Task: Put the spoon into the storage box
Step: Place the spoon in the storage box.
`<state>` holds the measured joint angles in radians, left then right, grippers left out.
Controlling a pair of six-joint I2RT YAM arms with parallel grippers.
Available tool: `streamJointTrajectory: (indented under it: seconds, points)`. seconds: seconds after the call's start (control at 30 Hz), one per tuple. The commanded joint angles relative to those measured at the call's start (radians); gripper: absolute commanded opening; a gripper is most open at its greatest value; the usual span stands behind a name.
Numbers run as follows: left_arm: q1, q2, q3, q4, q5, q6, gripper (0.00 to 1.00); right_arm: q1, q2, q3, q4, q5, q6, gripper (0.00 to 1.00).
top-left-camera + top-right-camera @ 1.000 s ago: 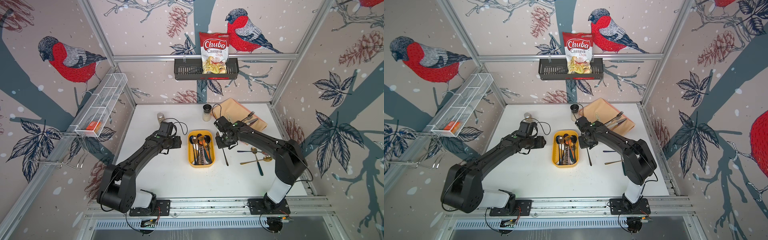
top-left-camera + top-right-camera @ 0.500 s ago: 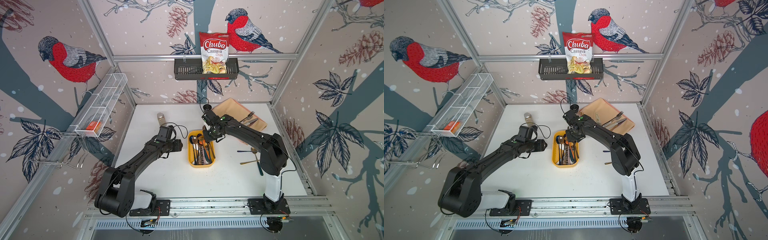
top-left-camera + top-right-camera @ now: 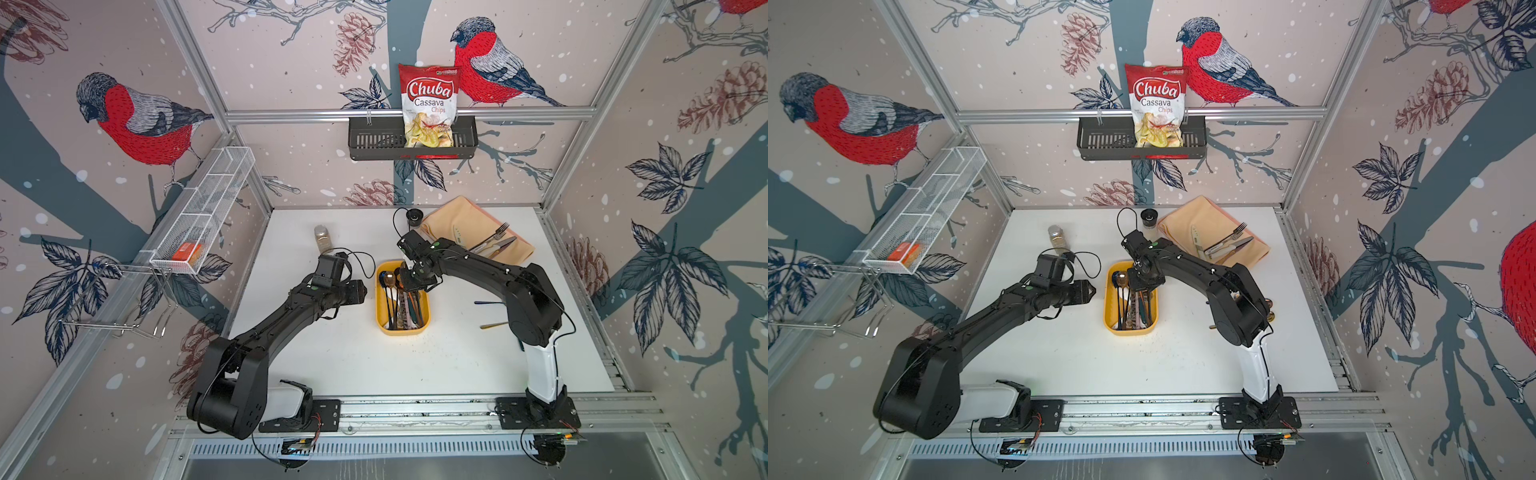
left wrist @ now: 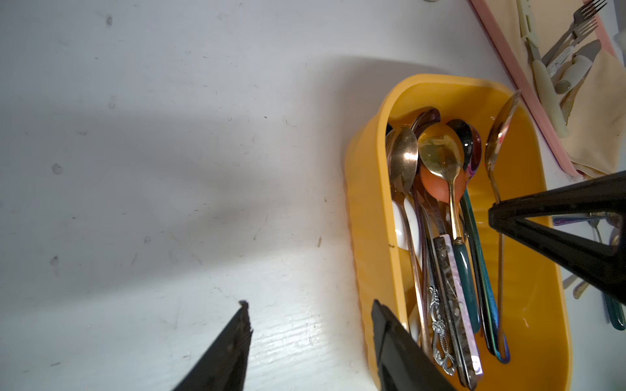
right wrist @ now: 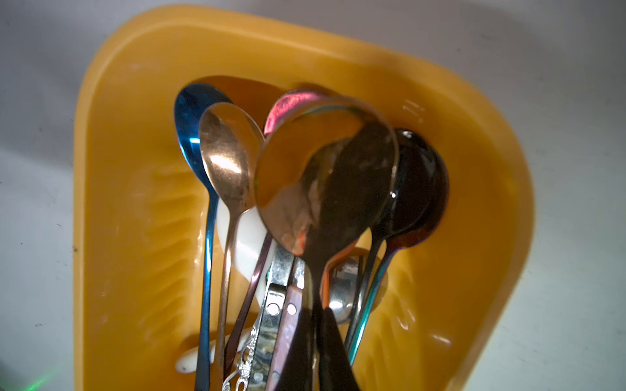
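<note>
Right wrist view shows the spoon (image 5: pixel 325 176) held over the yellow storage box (image 5: pixel 135 169), its bowl above the cutlery already lying inside. Whether it touches anything below, I cannot tell. The right tool (image 4: pixel 495 212) is clamped on its thin handle, probably so it can go down lengthwise beside the others. The left tool (image 4: pixel 310 306), fingers apart and empty, hovers over the counter (image 4: pixel 169 169) just beside the box, clear of the drop.
</note>
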<state>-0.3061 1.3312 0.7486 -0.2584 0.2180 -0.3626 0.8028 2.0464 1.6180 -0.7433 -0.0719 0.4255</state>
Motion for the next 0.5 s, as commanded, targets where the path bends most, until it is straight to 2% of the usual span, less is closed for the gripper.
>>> streamJointTrajectory:
  seconds: [0.0, 0.3, 0.47]
  points:
    - [-0.002, -0.005, 0.008, 0.025, 0.018, 0.003, 0.59, 0.003, 0.011, -0.02, 0.036, -0.018, 0.035, 0.02]
    - [-0.003, -0.01, 0.014, 0.02, 0.023, 0.0, 0.6, 0.002, 0.027, -0.031, 0.033, -0.007, 0.044, 0.08]
    - [-0.006, -0.016, 0.022, 0.013, 0.015, -0.001, 0.6, 0.003, 0.017, -0.024, 0.017, 0.025, 0.045, 0.22]
